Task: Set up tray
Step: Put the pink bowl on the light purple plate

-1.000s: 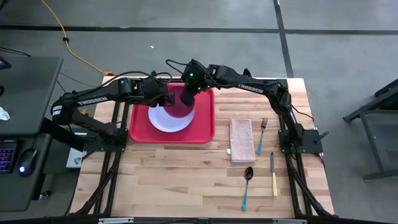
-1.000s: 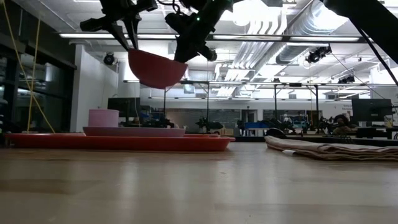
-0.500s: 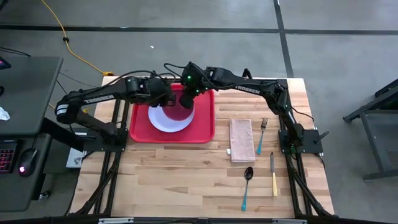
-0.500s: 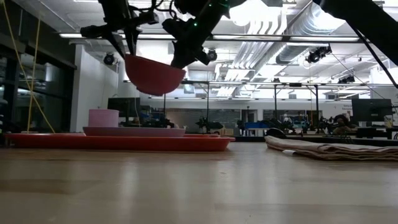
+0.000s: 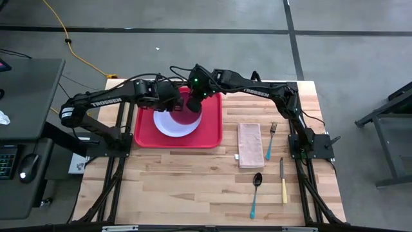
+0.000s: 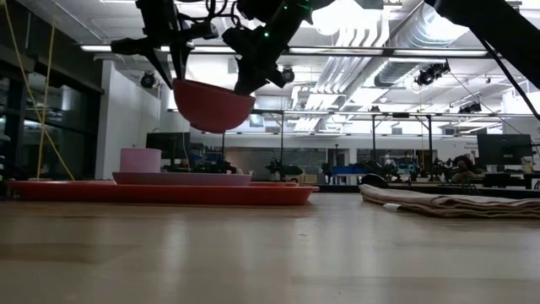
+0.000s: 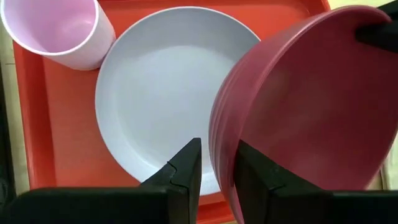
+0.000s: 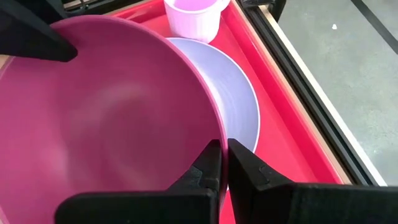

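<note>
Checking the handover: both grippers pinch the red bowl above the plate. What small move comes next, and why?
Probably lower the bowl straight down. It hangs level above the plate on the tray, held at its rim by the left gripper and right gripper.

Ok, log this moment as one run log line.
bowl: airborne above plate on tray | left gripper: on rim | right gripper: shut on rim

Left jaws straddle the bowl (image 7: 311, 106) rim above plate (image 7: 165, 93), seemingly gripping.
</note>
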You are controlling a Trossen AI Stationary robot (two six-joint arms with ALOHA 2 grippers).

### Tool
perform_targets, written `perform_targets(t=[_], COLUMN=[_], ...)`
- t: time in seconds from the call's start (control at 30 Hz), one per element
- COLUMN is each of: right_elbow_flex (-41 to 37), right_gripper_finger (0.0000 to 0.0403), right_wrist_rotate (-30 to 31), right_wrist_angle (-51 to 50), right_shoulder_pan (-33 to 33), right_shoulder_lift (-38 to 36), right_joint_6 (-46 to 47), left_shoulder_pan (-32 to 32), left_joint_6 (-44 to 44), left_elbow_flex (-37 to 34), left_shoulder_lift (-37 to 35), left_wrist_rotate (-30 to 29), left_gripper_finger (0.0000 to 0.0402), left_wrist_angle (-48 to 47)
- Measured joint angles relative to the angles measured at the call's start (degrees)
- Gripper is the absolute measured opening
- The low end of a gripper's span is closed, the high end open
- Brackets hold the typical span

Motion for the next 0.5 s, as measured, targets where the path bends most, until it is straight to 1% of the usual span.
perform_targets(t=[0.37, 0.5], right_elbow_flex=[0.0, 0.0], right_gripper_finger=[0.0000, 0.0000], right_wrist_rotate=[-0.2, -2.0], right_wrist_angle=[0.0, 0.5], right_shoulder_pan=[0.0, 0.1], right_shoulder_lift=[0.0, 0.0], right_joint_6=[0.1, 0.6], left_shoulder_pan=[0.0, 0.0], left_joint_6=[1.3, 1.3], left_elbow_flex=[0.0, 0.0], left_shoulder_lift=[0.0, 0.0], left_wrist_rotate=[-0.5, -0.6], left_gripper_finger=[0.0117, 0.0117], left_wrist_angle=[0.0, -0.3])
